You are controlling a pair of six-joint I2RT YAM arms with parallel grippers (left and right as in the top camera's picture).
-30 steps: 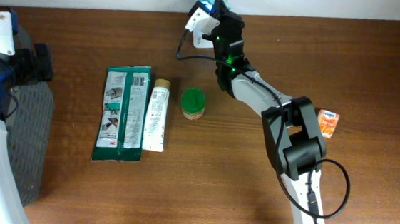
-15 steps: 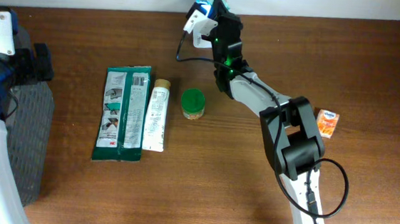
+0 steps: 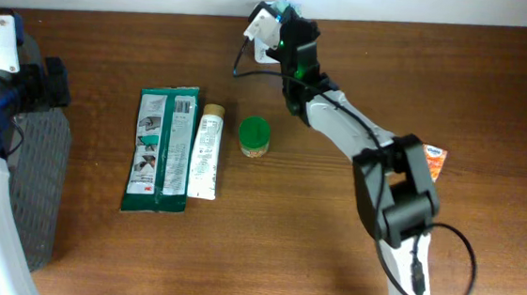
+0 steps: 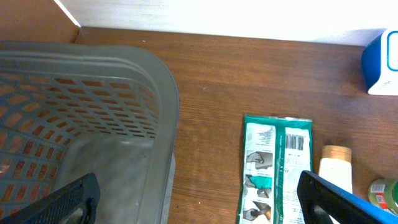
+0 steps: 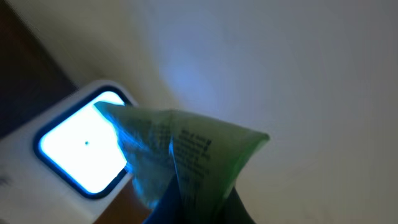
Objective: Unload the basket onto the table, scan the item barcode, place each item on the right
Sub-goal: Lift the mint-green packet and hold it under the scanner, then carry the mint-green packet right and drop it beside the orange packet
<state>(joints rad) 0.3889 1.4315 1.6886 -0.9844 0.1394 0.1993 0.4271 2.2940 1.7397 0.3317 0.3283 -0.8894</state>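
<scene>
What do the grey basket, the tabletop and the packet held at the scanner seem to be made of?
Basket: grey matte plastic, moulded, with rows of slots.
Tabletop: wood or wood-look laminate; brown grain, faint sheen.
Packet: probably thin plastic film; creased, printed, bending loosely.

Dim, blurred right wrist view, lit by the glowing scanner (image 5: 87,143).
</scene>
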